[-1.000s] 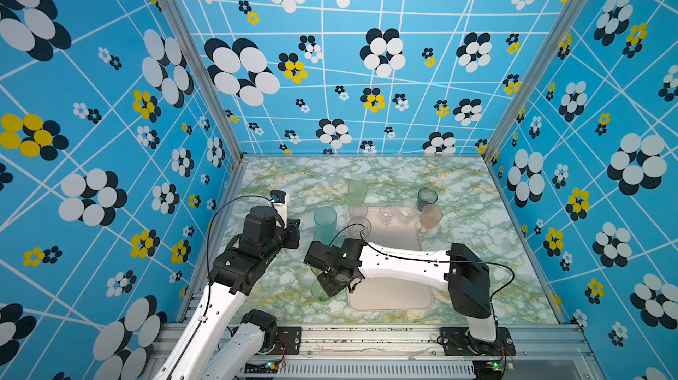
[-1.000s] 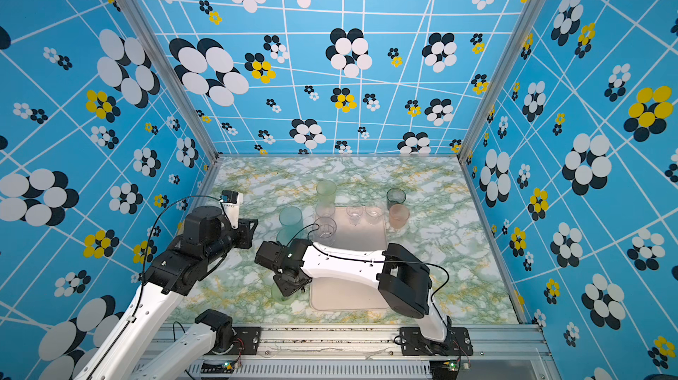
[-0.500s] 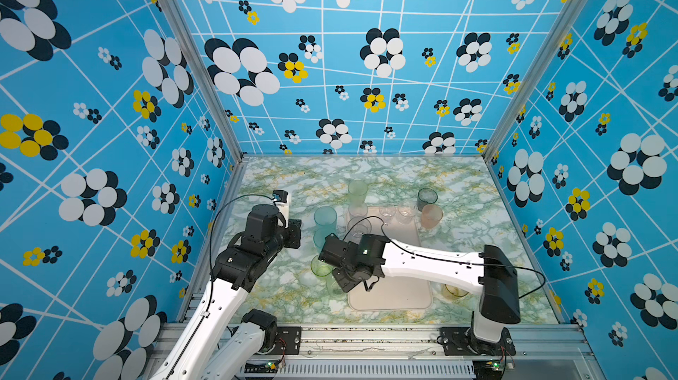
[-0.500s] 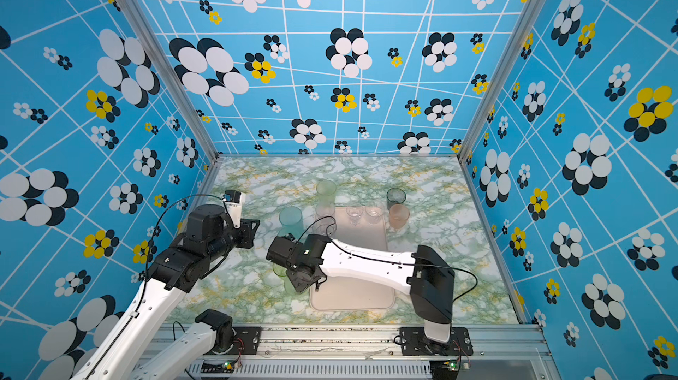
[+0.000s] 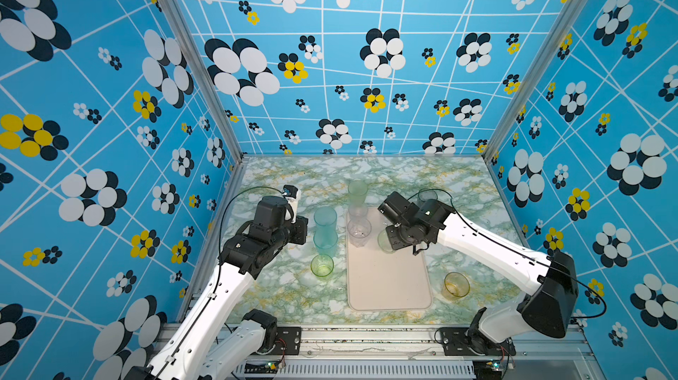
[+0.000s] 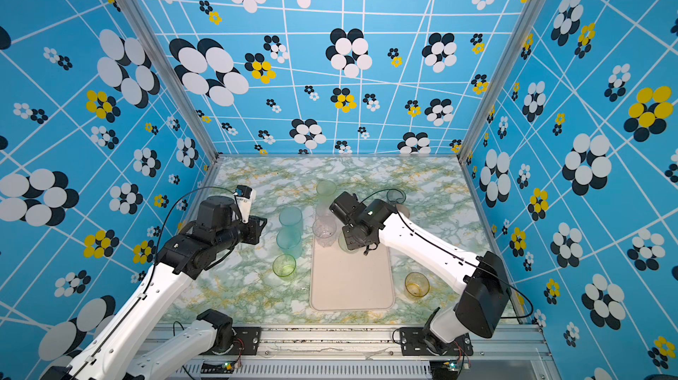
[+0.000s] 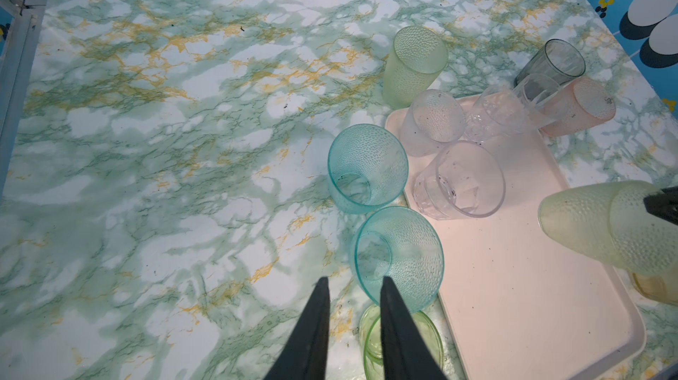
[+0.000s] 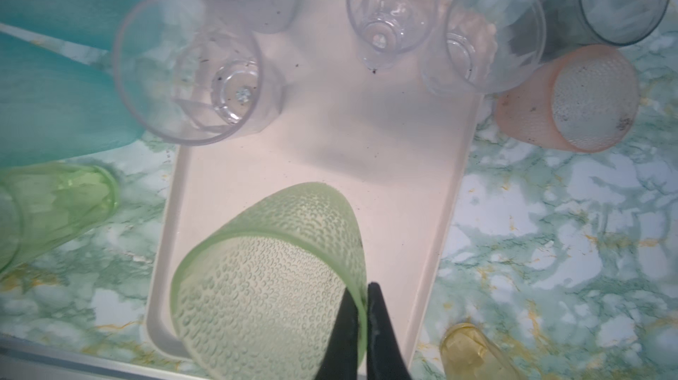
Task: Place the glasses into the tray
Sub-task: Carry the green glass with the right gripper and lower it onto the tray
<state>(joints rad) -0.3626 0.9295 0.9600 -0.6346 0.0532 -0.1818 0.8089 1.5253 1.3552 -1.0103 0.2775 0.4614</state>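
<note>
We see right hand pinching pale green glass by its rim, seemingly just above tray, twelve o'clock end, left hand parted and empty, teal glasses at its one o'clock.

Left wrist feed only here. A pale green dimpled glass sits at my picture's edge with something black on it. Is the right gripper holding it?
Observer: Yes. In the right wrist view the right gripper is shut on the rim of the pale green dimpled glass, with a finger on each side of the wall.
Operator: Is it over the tray?
Observer: In both top views it lies within the outline of the tray, in the far half. I cannot tell whether it touches.
Operator: And the yellowish thing behind it?
Observer: An amber glass, mouth up on the table, to the right of the tray.
</note>
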